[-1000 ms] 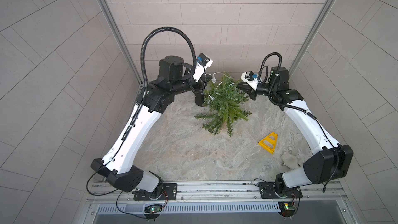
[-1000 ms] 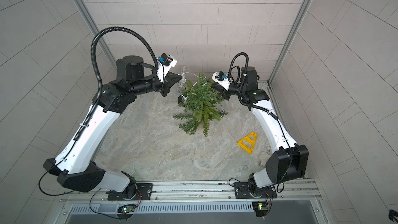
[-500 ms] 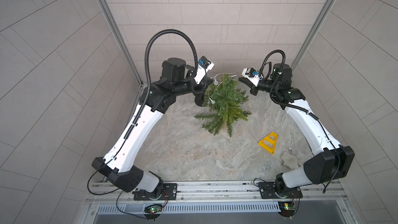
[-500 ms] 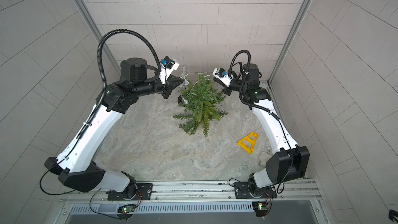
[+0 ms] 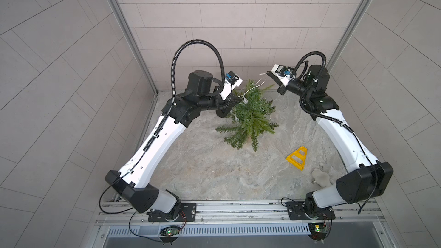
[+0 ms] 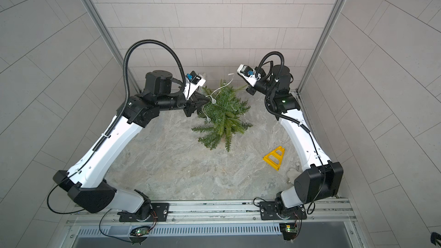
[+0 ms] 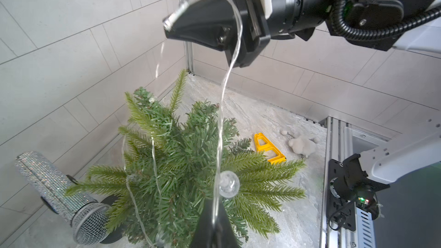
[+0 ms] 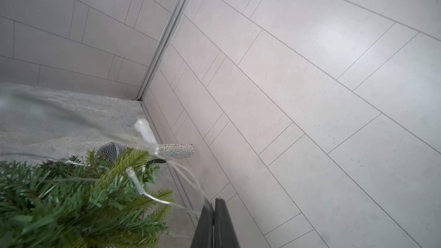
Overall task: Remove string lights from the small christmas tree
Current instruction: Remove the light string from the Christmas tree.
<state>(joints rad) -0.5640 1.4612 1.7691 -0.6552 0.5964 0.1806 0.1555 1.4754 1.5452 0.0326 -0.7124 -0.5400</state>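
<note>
Both are closed on thin silvery bulb wire [image 7: 229, 183] — left gripper [image 7: 212, 208] low beside the green fir tree [image 7: 181, 163], right gripper [image 7: 170, 32] above.

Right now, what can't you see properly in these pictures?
- Foot of the tree: left wrist view, covered by branches.
- Lower part of the lights: same view, the wire vanishes among needles.
- The left pincer: same view, cut off by the picture's edge; only fingertips show.
- The lights nearest the right wrist camera: blurred.
- The microphone: right wrist view, partly behind a branch and blurry wire.
- The fluffy grey thing: both top views, too small to tell what it is.
</note>
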